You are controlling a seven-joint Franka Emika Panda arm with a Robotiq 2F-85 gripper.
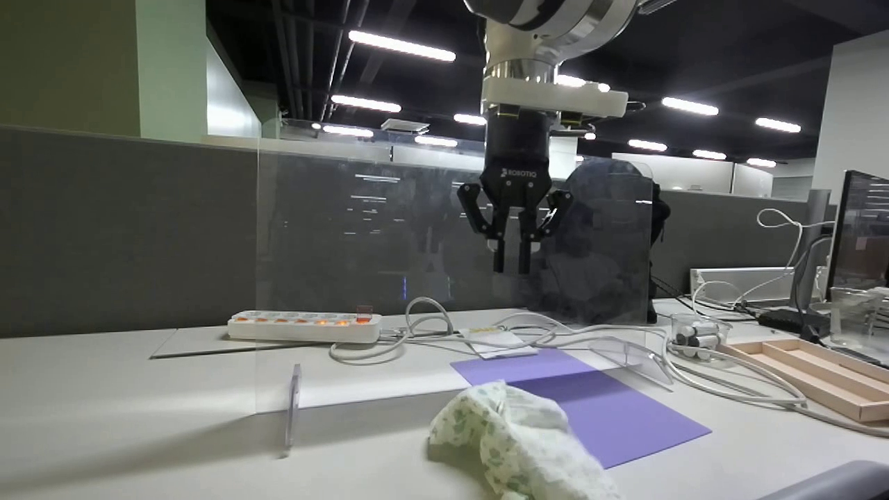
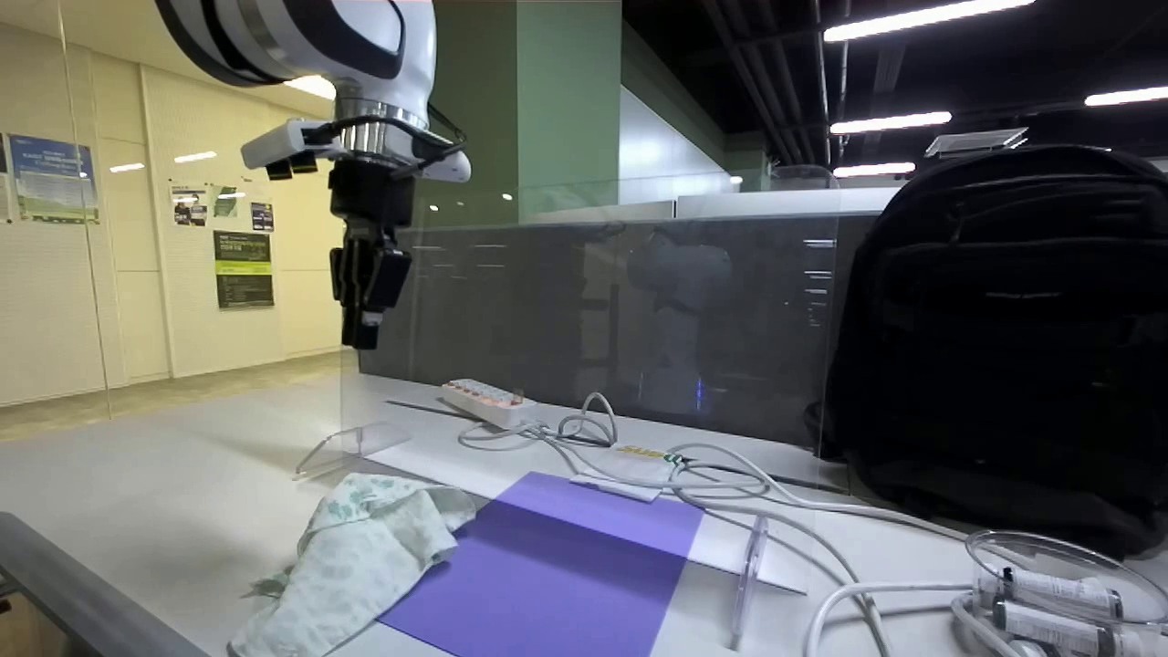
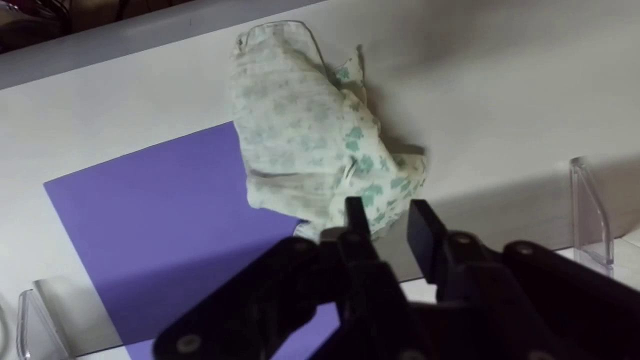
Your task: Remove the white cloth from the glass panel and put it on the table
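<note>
From my seat I had the gripper [image 1: 512,261] hanging straight down, well above the table [image 1: 118,403], its jaws parted by a narrow gap; in the wrist view, tabletop showed between the fingertips [image 3: 427,240]. The white cloth [image 3: 300,120], printed with green, was off the glass panel [image 1: 430,260] and lay crumpled on the table, partly over a purple sheet [image 3: 160,215] and partly on bare tabletop. It sat near the panel's lower edge, and what I could see of it was apart from the panel, though the gripper covered a little of it in the wrist view. The panel stood upright on clear feet [image 1: 292,410], and the sheet ran beneath it, showing on both sides. Behind the panel I made out a power strip [image 1: 278,332] with orange lights, a white packet [image 1: 499,344] overlapping the sheet, and a black backpack [image 2: 1013,338] in front of a grey partition [image 1: 125,229]. In an exterior view I also had a shallow wooden tray [image 1: 823,371] and, just beside it, a clear cup [image 1: 725,326] of small cylinders [image 2: 1049,628].
</note>
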